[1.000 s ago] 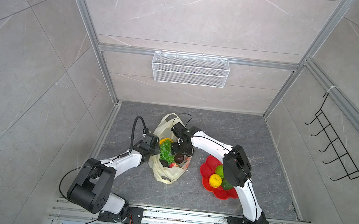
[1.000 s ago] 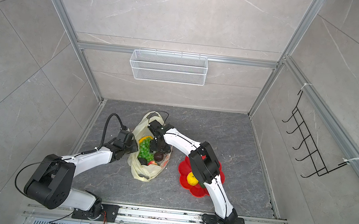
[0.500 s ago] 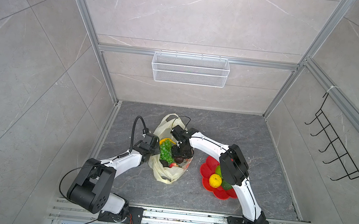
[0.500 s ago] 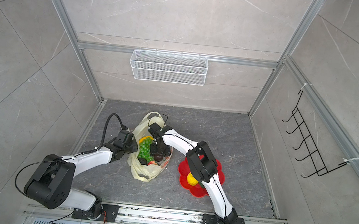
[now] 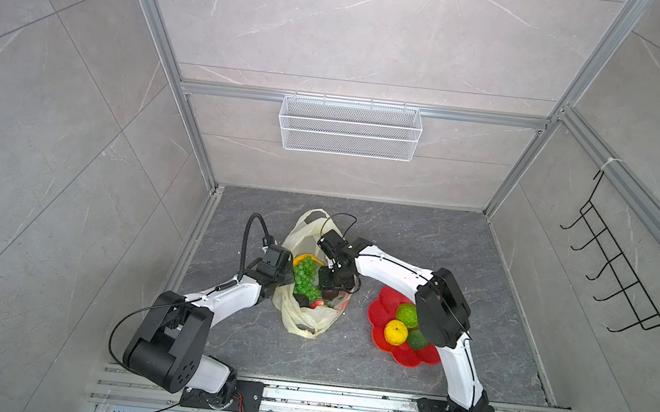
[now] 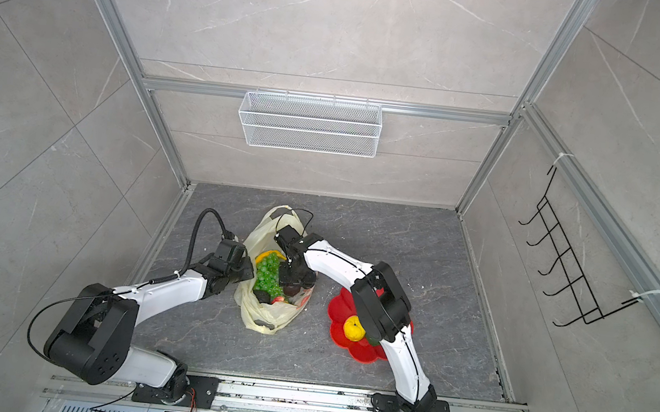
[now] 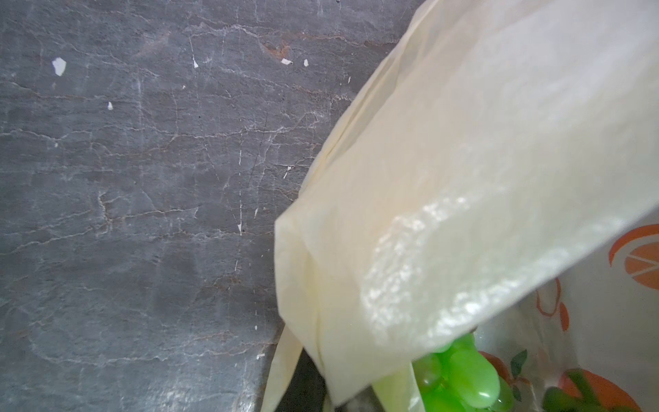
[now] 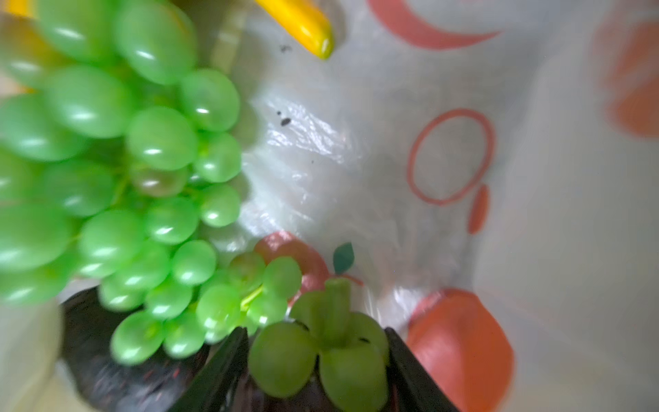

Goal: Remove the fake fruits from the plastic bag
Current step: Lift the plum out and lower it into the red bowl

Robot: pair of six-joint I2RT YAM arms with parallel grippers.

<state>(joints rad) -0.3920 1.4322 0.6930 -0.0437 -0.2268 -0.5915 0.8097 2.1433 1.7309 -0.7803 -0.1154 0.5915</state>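
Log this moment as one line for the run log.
left gripper: shut on plastic bag rim | right gripper: inside bag, jaws astride green-capped dark fruit, grip unconfirmed | red plate: yellow citrus, green fruits

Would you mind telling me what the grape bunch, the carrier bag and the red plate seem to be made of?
Grape bunch: probably glossy, translucent moulded plastic; each grape carries a sharp highlight.
Plastic bag: thin polythene-like film, semi-translucent and creased, with a shiny sheen.
Red plate: likely rigid plastic, evenly red and smooth, though it is too distant to be sure.
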